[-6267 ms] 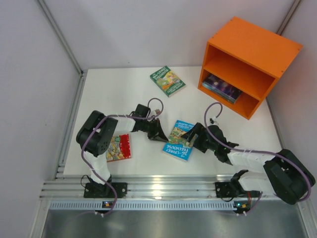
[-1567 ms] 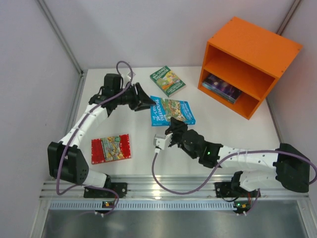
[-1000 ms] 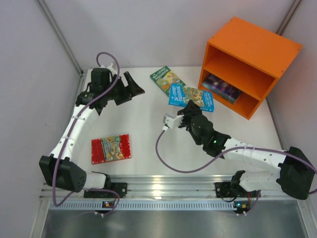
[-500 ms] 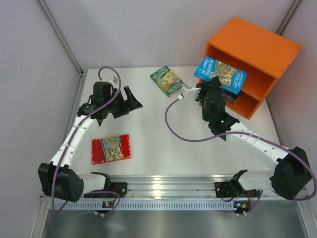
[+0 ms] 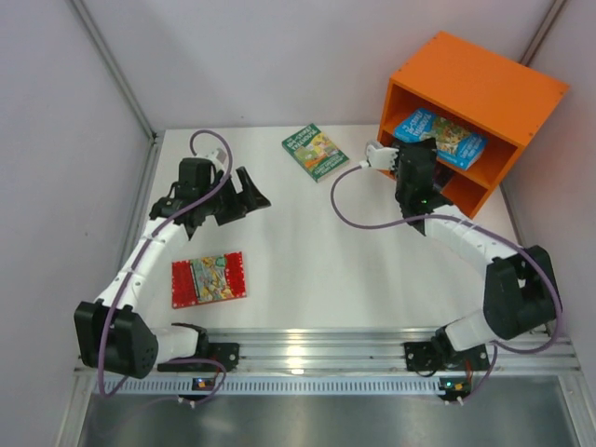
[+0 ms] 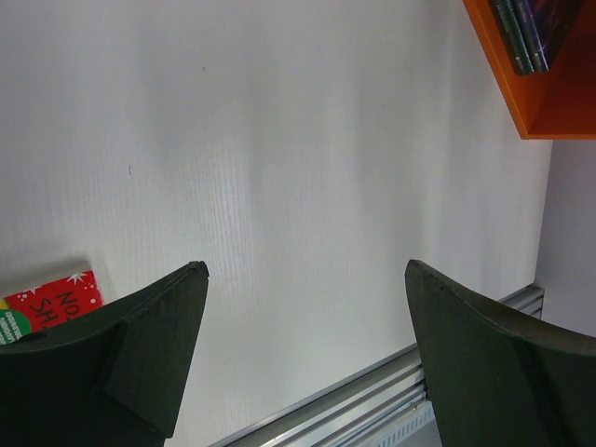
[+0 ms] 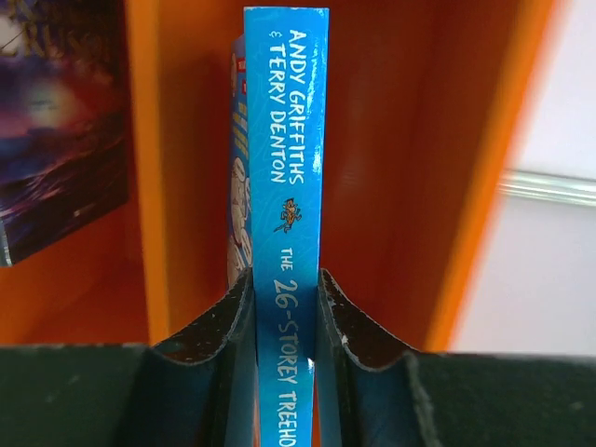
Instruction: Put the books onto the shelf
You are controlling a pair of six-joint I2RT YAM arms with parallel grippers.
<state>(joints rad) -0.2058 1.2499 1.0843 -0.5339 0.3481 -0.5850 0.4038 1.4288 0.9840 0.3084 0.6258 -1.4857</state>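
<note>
Overhead view of a white table (image 5: 298,251) enclosed by pale walls (image 5: 56,140), with a metal rail (image 5: 298,354) along its near edge. An orange shelf (image 5: 480,79) stands at the far right corner, turned at an angle, its two openings facing the middle of the table. The right gripper (image 5: 421,147) reaches to the mouth of the upper compartment and is clamped on the spine end of a bright blue book (image 5: 447,135). Most of that book is already inside the opening, with orange wall close on both sides in the wrist view. A dark purple book (image 7: 56,140) lies in the lower compartment, beyond the dividing board. The left gripper (image 5: 251,191) hovers over the left half of the table with its fingers spread wide, holding nothing. A green book (image 5: 315,152) lies flat near the far edge, just left of the shelf. A red book (image 5: 209,277) lies flat towards the near left, beside the left arm. A wide stretch of white tabletop separates the two arms.
</note>
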